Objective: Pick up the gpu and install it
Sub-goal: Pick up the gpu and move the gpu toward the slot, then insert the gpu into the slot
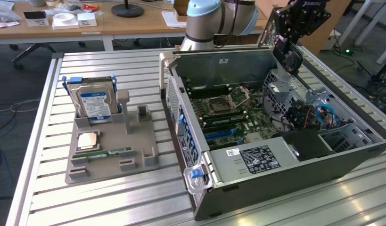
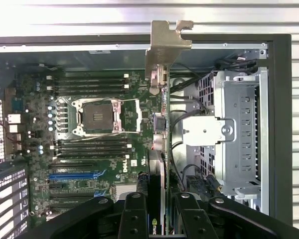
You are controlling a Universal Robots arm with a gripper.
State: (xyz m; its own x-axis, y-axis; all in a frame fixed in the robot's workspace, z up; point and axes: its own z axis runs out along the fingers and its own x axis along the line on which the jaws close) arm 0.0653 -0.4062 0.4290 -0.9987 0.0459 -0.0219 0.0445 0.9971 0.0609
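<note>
Hanging above the open computer case (image 1: pixel 293 183), the gripper (image 1: pixel 286 41) pinches the gpu (image 1: pixel 288 55) between its two fingers, one pressed on each flat side. The card stands on its thin edge and is apart from the parts below it. In the exterior view it is over the far right part of the case.

In the wrist view the fingers (image 2: pixel 134 219) of the gripper (image 2: pixel 162 221) clamp one end of the gpu (image 2: pixel 163 149). The silver bracket (image 2: pixel 167 42) at its other end reaches over the wall of the case (image 2: pixel 281 124). The card's edge runs along the line between the motherboard (image 2: pixel 35 99) and the metal drive cage (image 2: pixel 239 124).

The case lies on its side with the cover off. Inside it are the green motherboard (image 1: pixel 234 115) with a processor socket (image 1: pixel 218 104), a grey power supply (image 1: pixel 256 157) with a black label at the near end, and some blue cables (image 1: pixel 324 113) on the exterior view's right.

On the exterior view's left, well apart from the case, a grey tray (image 1: pixel 111 165) sits on the slatted table (image 1: pixel 117 202). It holds a hard drive (image 1: pixel 95 103) standing upright at its far end. A square processor chip (image 1: pixel 87 140) lies flat nearer, and a narrow memory stick (image 1: pixel 103 153) lies just beside that chip.
</note>
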